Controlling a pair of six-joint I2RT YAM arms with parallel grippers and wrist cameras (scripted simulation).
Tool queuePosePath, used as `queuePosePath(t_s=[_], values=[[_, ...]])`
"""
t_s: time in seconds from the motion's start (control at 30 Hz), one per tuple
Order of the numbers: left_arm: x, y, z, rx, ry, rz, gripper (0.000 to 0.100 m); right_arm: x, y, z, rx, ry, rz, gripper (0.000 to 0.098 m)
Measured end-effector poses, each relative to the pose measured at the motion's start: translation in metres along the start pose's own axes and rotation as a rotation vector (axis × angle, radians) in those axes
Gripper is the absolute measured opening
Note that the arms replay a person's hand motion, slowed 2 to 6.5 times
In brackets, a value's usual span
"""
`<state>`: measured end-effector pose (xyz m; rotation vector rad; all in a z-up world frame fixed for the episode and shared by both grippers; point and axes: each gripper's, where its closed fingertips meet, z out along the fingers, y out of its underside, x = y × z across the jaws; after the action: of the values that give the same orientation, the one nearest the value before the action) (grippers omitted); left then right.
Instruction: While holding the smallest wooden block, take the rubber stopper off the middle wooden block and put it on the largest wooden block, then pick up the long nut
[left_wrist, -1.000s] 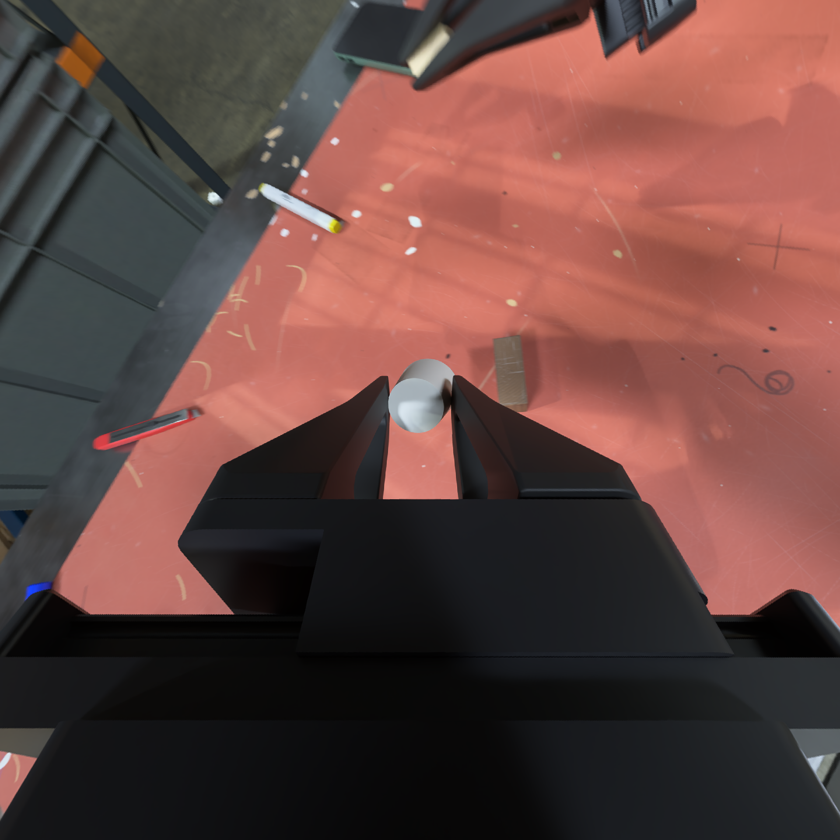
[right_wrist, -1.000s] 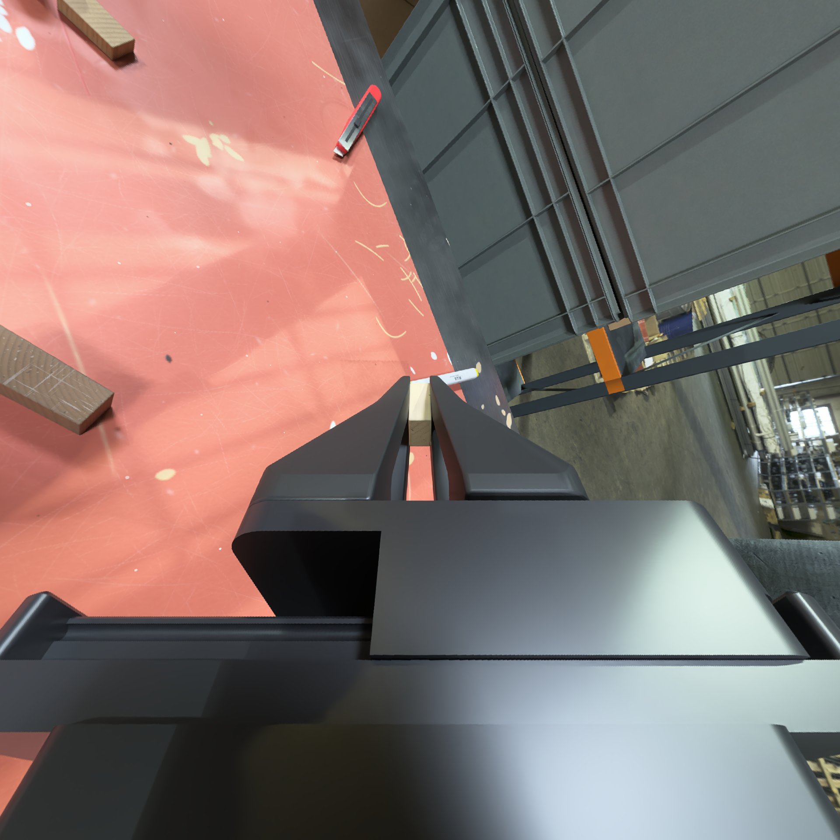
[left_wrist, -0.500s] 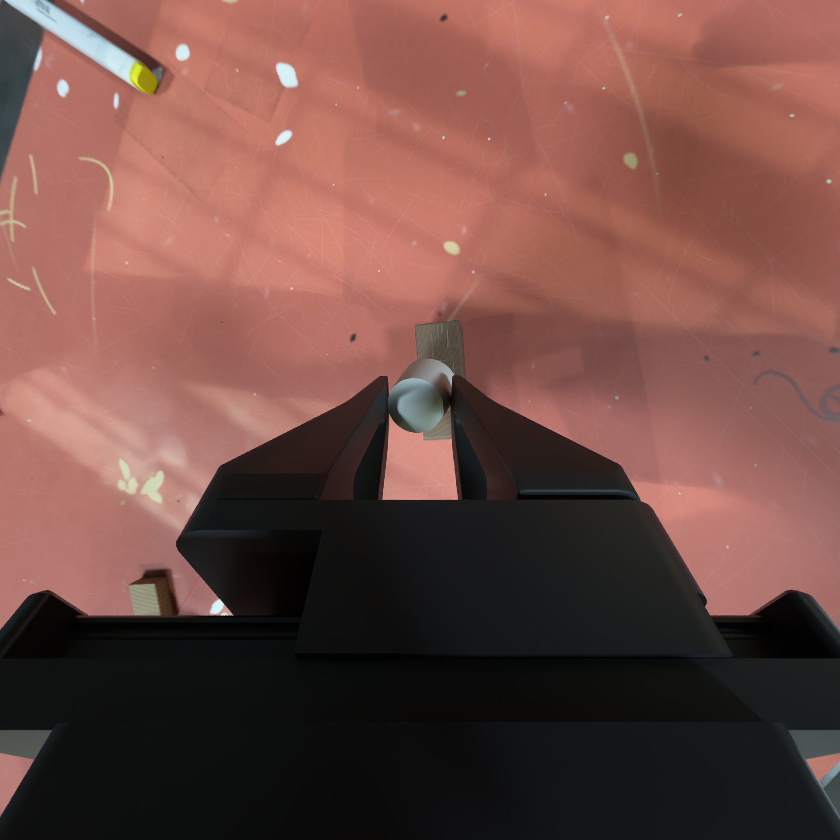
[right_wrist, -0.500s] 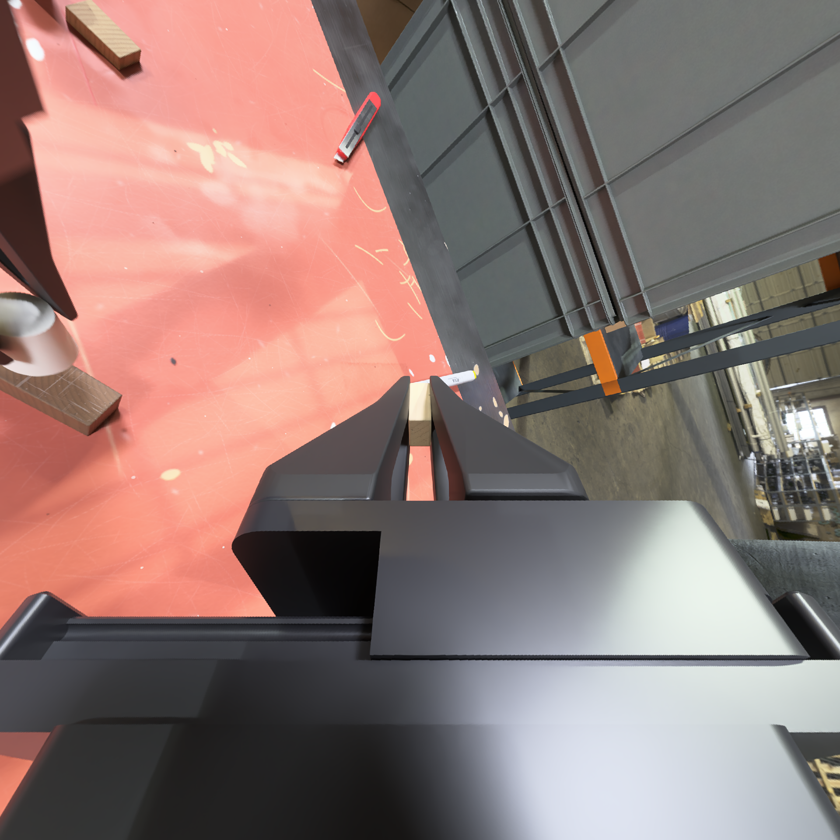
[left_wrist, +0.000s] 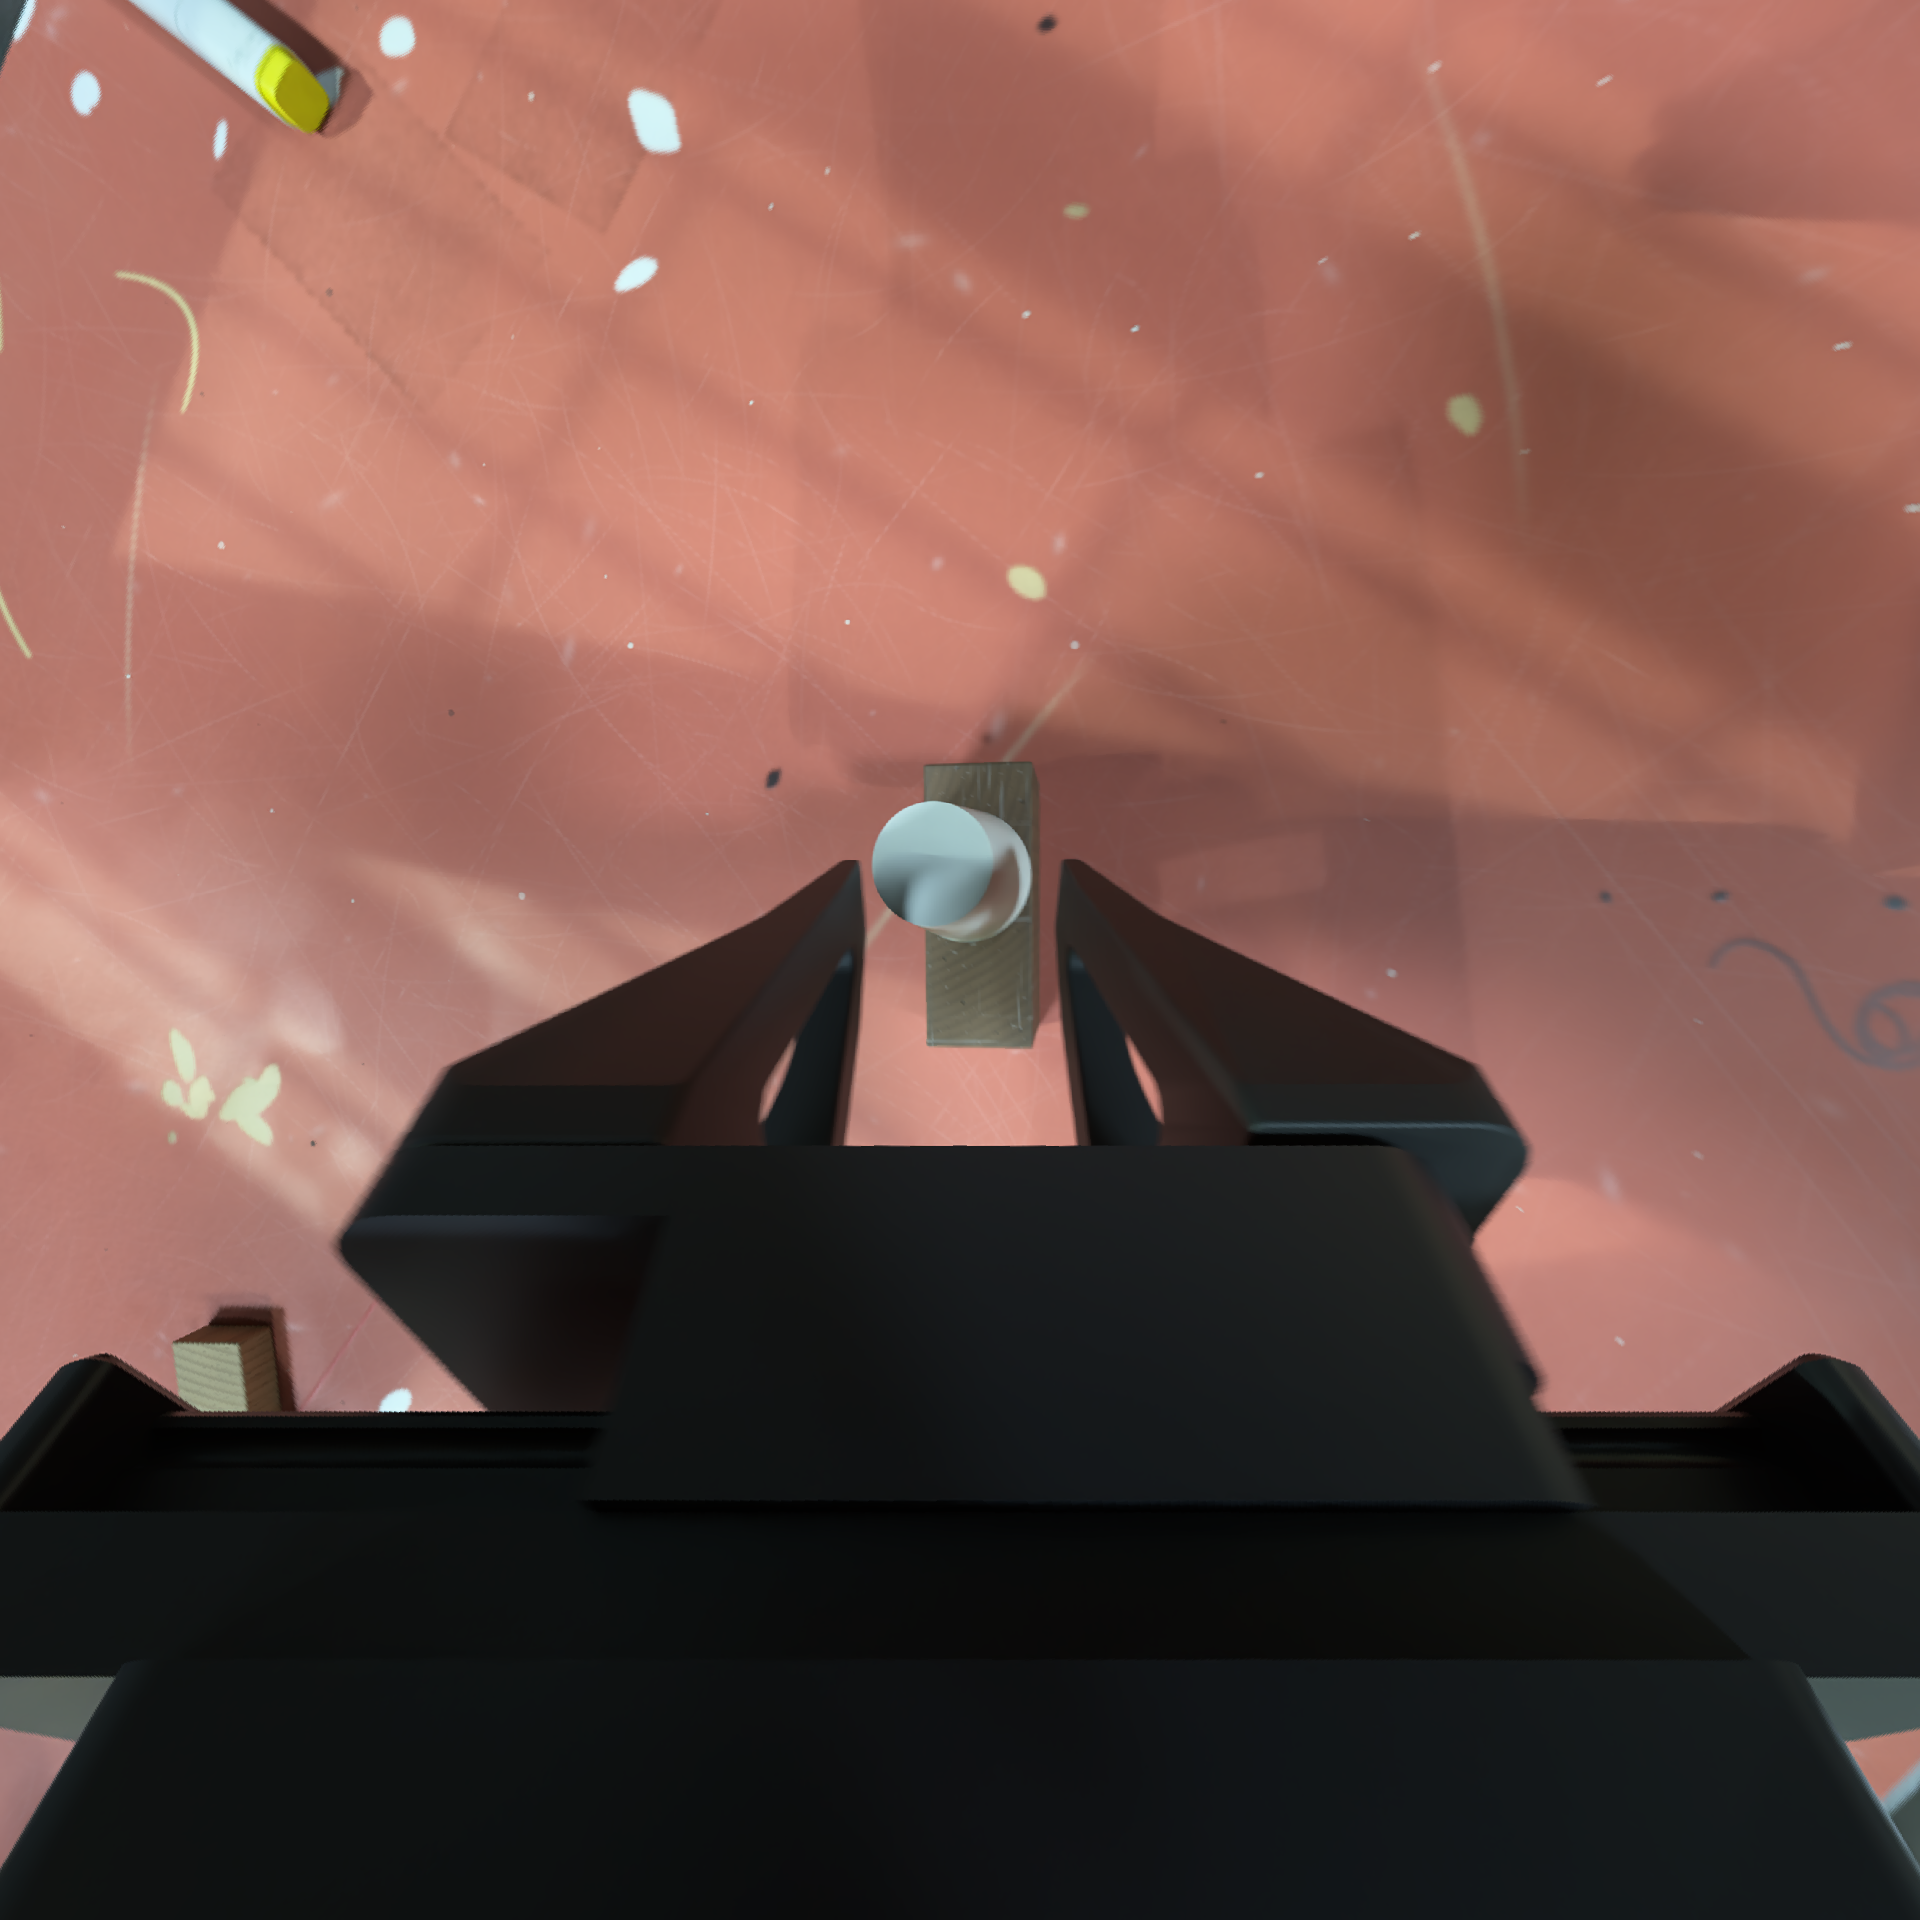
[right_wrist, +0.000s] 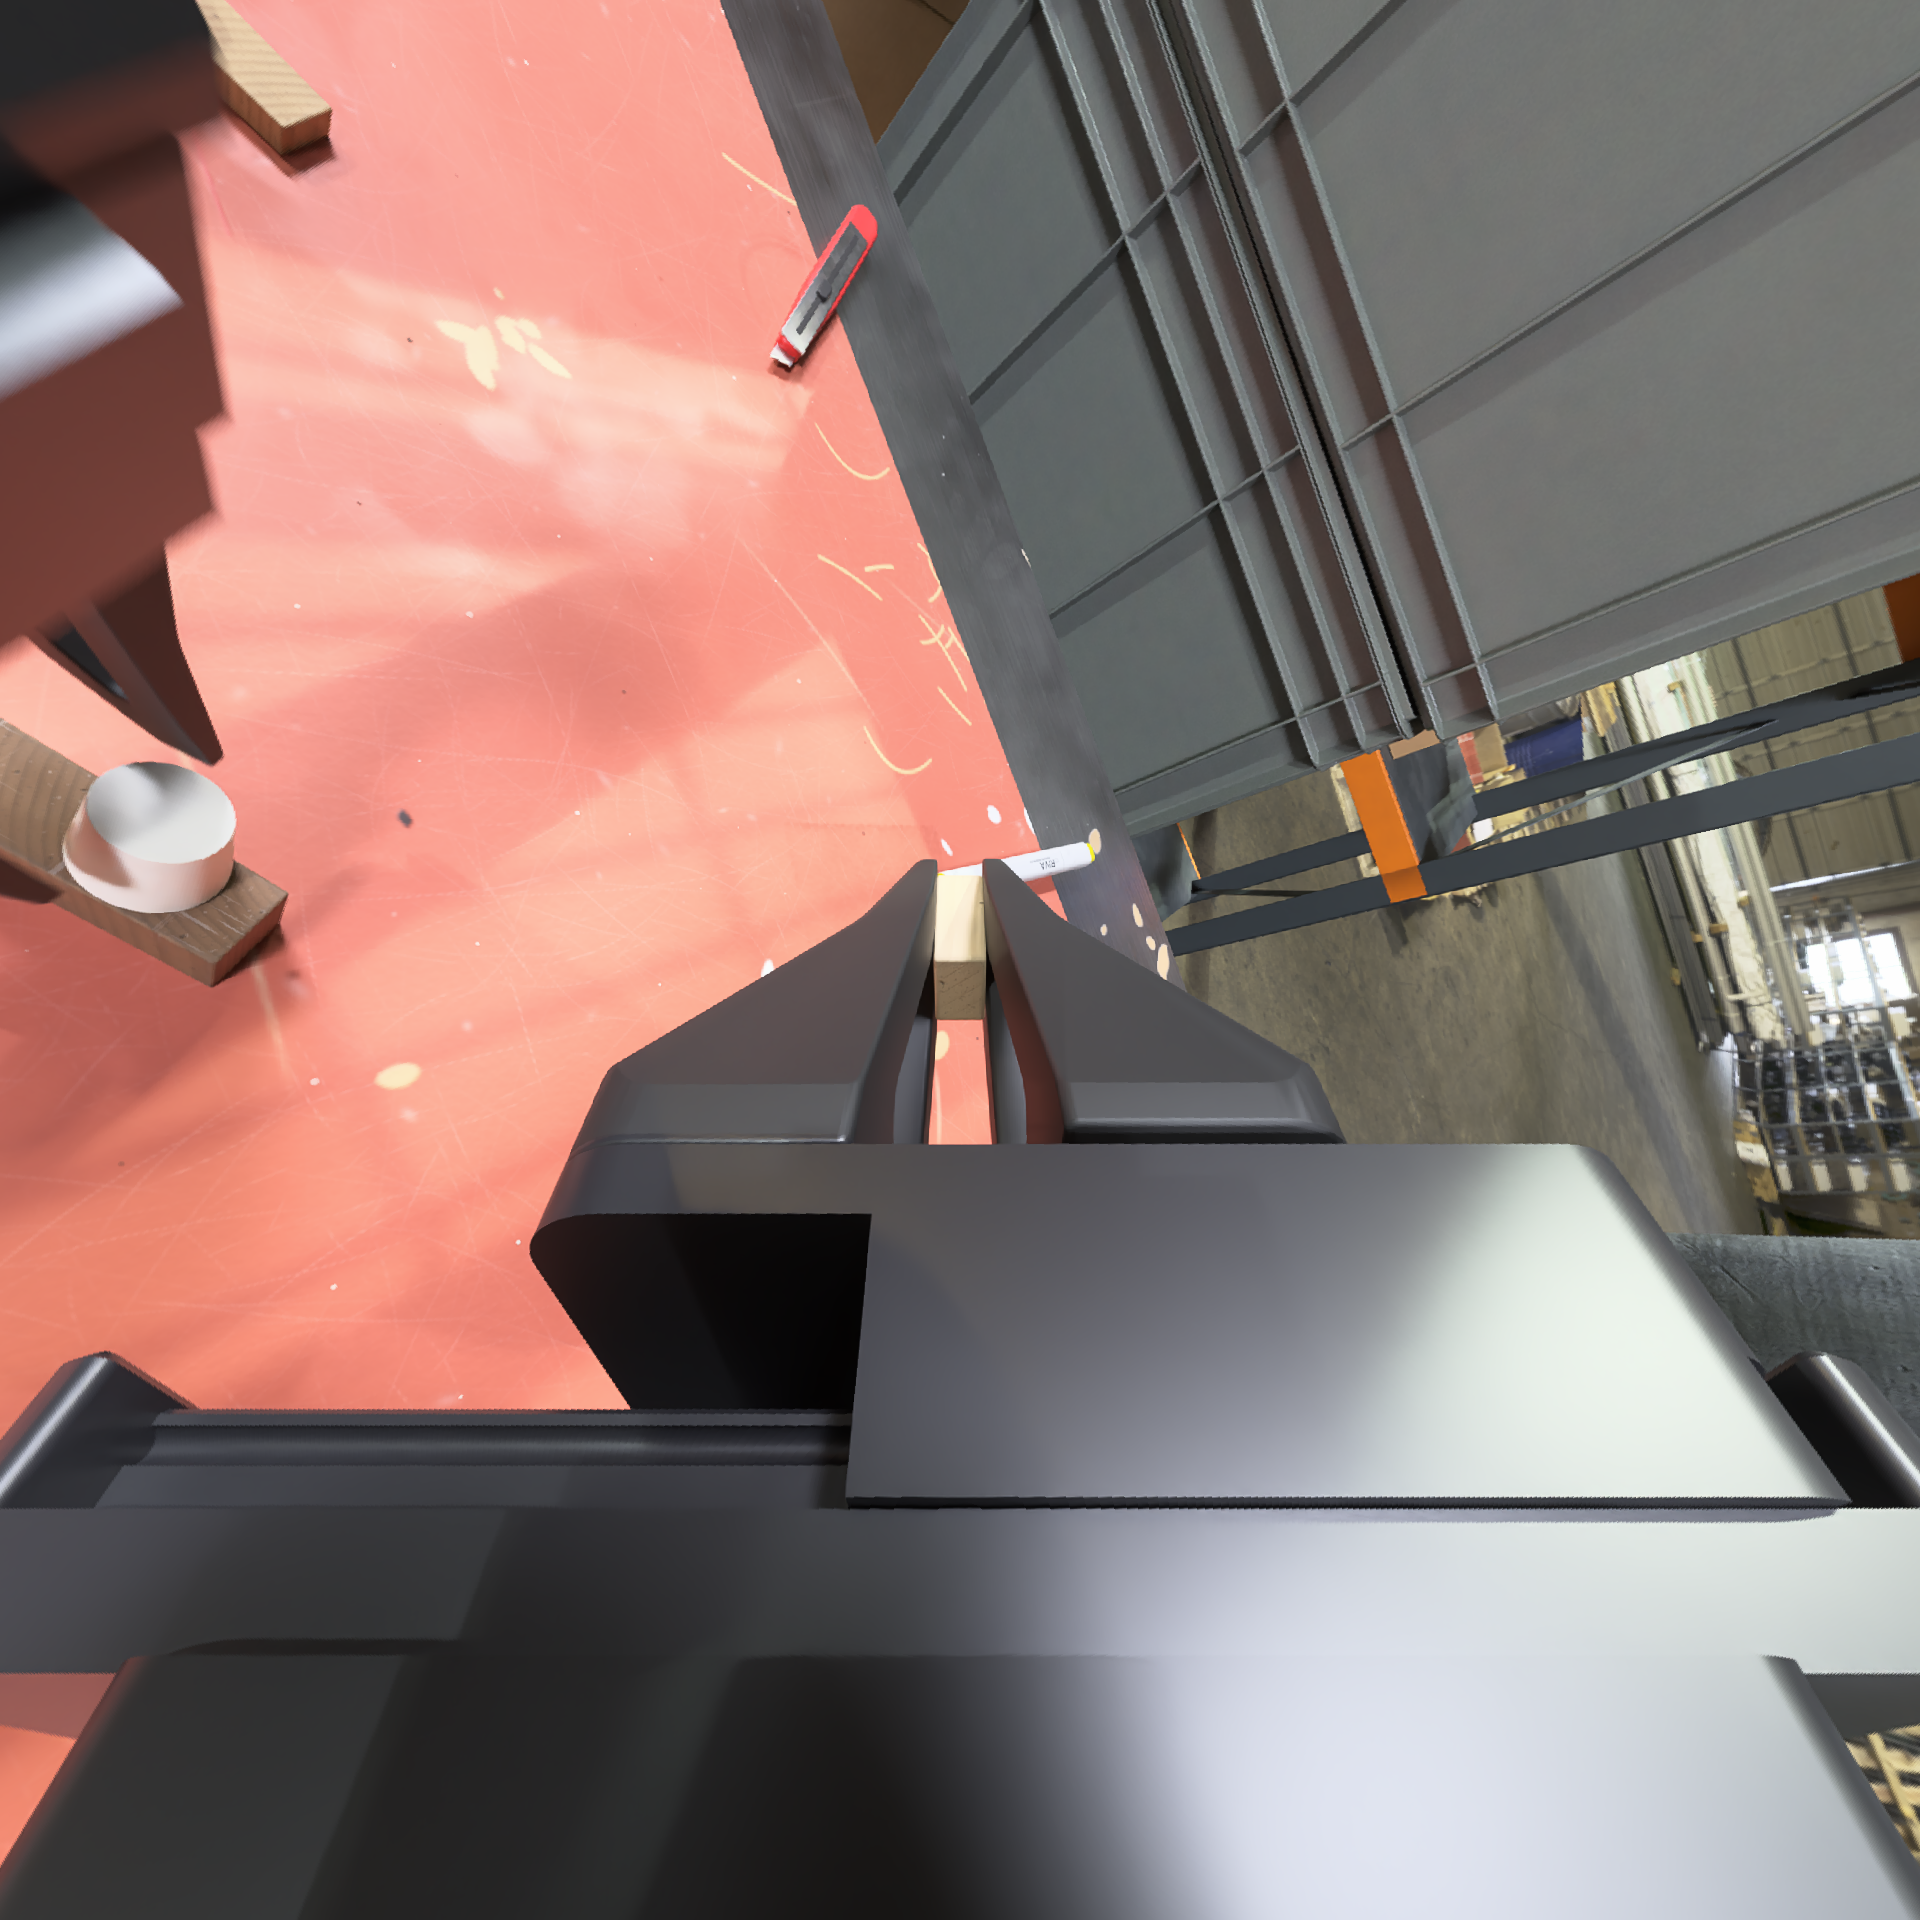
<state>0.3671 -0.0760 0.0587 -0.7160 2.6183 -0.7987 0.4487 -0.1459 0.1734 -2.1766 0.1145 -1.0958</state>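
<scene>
Standing on the largest wooden block (left_wrist: 981, 997), the white rubber stopper (left_wrist: 951, 871) sits with its flat face up, toward the block's twelve o'clock end. The left gripper (left_wrist: 960, 883) hangs over it with its fingers (left_wrist: 800, 966) spread apart, one at nine o'clock and one at three o'clock of the stopper, neither touching it. Both lie on the red table (left_wrist: 1351, 468), which is scratched and speckled with pale flecks. A white marker with a yellow cap (left_wrist: 244, 57) lies at eleven o'clock near the frame corner. The end of another wooden block (left_wrist: 223, 1371), the middle one, peeks out at eight o'clock beside the gripper body.

From the right wrist view, the right gripper (right_wrist: 959, 940) is clamped on the smallest wooden block (right_wrist: 958, 951), held clear above the table near its dark edge. A red utility knife (right_wrist: 826, 286) lies at twelve o'clock along that edge, with grey crates (right_wrist: 1455, 364) beyond at one o'clock. The stopper on its block shows at nine o'clock.
</scene>
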Motion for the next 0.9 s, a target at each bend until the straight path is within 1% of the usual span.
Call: queuePosePath(t_s=[0.03,0.07,0.1,0.23,0.33,0.43,0.57,0.67,0.73,0.8,0.9], values=[[0.002,-0.001,-0.004,0.013,0.011,-0.001,0.037,0.0,0.0,0.0,0.0,0.0,0.0,0.007],[0.003,-0.002,-0.01,0.028,0.024,-0.003,0.04,0.0,0.0,0.0,0.0,0.0,0.0,0.007],[0.004,-0.003,-0.016,0.047,0.037,-0.005,0.041,0.0,0.0,0.0,0.001,0.0,0.0,0.007],[0.0,-0.009,-0.05,0.135,0.067,-0.017,0.038,0.0,0.001,0.0,0.001,-0.001,0.001,0.007],[-0.012,-0.008,-0.079,0.186,0.06,-0.035,0.031,0.0,0.001,0.0,0.002,-0.002,0.002,0.007],[-0.028,0.001,-0.104,0.203,0.036,-0.063,0.025,-0.001,0.001,0.0,0.001,-0.005,0.003,0.007],[-0.061,0.026,-0.125,0.152,-0.034,-0.127,0.022,-0.001,0.002,0.0,0.0,-0.007,0.005,0.007],[-0.093,0.052,-0.131,0.079,-0.113,-0.199,0.019,-0.002,0.002,0.0,-0.002,-0.009,0.006,0.0069],[-0.115,0.069,-0.131,0.027,-0.156,-0.267,0.019,-0.002,0.002,0.001,-0.002,-0.01,0.006,0.0069],[-0.134,0.084,-0.127,-0.021,-0.181,-0.346,0.022,-0.002,0.002,0.001,-0.002,-0.01,0.006,0.0069],[-0.158,0.104,-0.117,-0.087,-0.19,-0.459,0.029,-0.001,0.003,0.001,-0.003,-0.009,0.006,0.0069]])
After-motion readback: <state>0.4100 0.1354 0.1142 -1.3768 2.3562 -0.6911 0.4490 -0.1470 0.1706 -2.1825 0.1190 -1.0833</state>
